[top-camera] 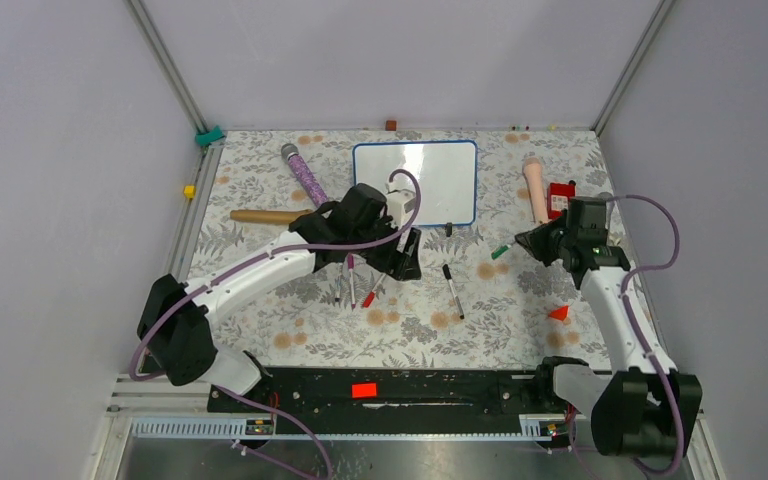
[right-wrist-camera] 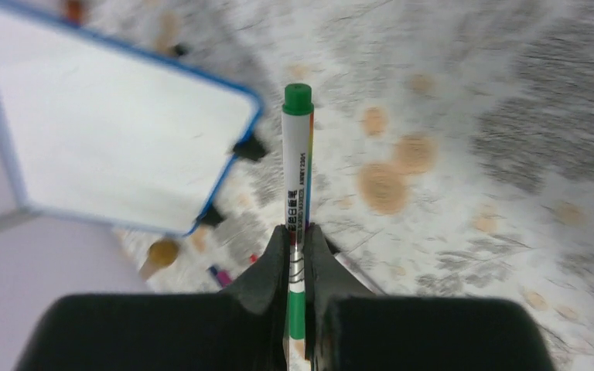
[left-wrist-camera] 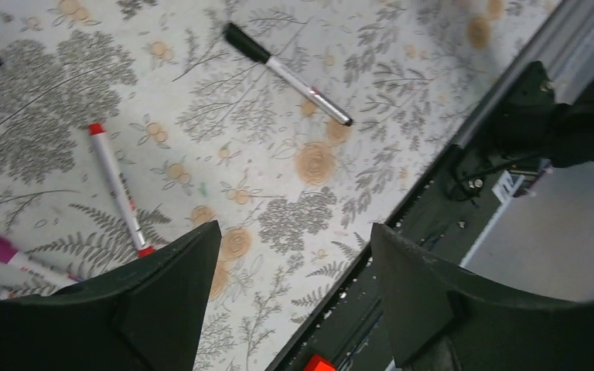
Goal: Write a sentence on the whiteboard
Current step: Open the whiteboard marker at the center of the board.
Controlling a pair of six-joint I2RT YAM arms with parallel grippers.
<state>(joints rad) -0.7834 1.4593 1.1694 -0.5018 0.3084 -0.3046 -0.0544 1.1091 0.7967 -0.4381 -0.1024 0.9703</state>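
Flowered tablecloth (top-camera: 505, 325) lies under my right gripper (right-wrist-camera: 298, 241), clamped on the green marker (right-wrist-camera: 297, 166), capped end forward, with the blank whiteboard (top-camera: 445, 170) ahead to the left; my left gripper (left-wrist-camera: 294, 232) gapes empty.

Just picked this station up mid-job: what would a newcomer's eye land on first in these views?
The right pincer is shut on a green-capped marker, right of centre. The whiteboard lies at the far middle with no writing visible. The left pincer hangs open above a red marker and a black marker near the centre.
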